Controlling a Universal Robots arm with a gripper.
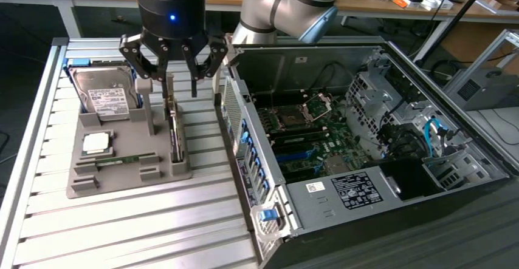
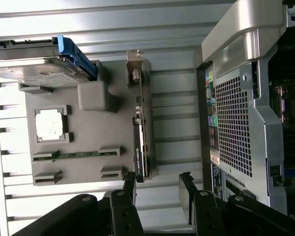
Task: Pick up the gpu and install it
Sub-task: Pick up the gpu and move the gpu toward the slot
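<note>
The upper part of the grey and silver robot arm [image 1: 280,5] is cut off by the top edge of the exterior view. There, the far end of the thin green gpu [image 1: 174,136], which stands on its edge in the grey plastic holder [image 1: 121,181], is partly covered by the black gripper [image 1: 180,93]; whether they touch cannot be told. The print on the white label of the boxy silver hard drive [image 1: 106,94] is too small to be read. In the wrist view, the open black computer case [image 2: 236,113] is cut by the picture's edge.
</note>
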